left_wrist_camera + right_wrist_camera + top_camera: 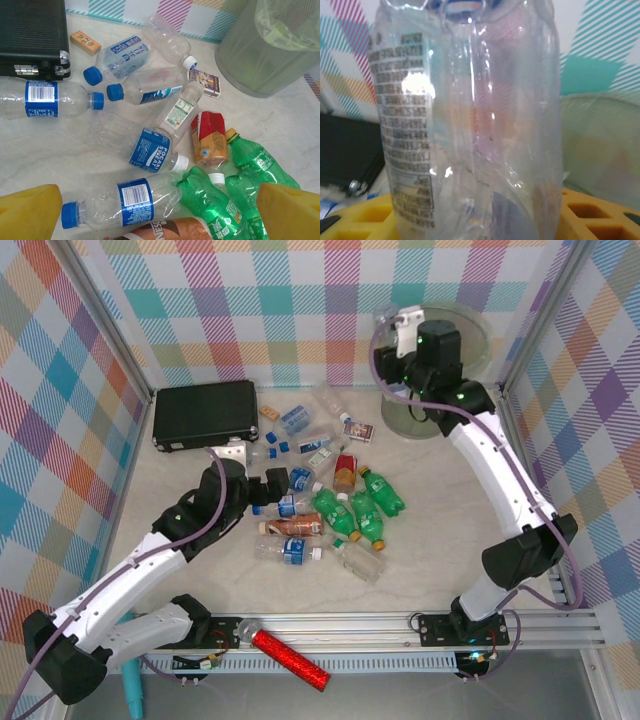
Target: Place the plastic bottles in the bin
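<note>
Our right gripper (402, 328) clasps a clear, crumpled bottle (470, 125), the round translucent greenish bin (260, 55) and its crinkled liner (280, 25) just beside it. Our left gripper (157, 215) hangs spread wide above scattered clear, green and brown plastic bottles (330, 515).

Right wrist camera: the clear bottle (470, 125) runs off both the twelve and six o'clock edges, its label print too smeared to read. Left wrist camera: the bin (250, 60) is cropped at one o'clock, the black case (30, 35) at eleven, the brown bottle (165, 231) at six. From above, the right arm (490, 440) covers part of the bin's near wall.
</note>
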Motion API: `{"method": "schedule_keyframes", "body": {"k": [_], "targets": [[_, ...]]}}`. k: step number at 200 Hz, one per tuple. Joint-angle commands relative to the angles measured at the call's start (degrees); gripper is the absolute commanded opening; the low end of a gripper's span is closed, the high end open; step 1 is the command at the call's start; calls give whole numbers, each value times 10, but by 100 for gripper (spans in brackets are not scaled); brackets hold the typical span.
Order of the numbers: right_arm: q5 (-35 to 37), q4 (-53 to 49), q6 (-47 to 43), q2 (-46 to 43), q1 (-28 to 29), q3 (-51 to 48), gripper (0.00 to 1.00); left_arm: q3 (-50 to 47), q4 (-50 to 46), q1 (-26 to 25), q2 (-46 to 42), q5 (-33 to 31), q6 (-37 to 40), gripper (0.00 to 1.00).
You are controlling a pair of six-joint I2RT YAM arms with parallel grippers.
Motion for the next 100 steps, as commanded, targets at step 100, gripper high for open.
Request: {"method": "schedule_keyframes", "body": {"k": [100], "targets": [[-16,41,90,221,-138,265,55,67,-16,-6,0,-35,22,100]]}}
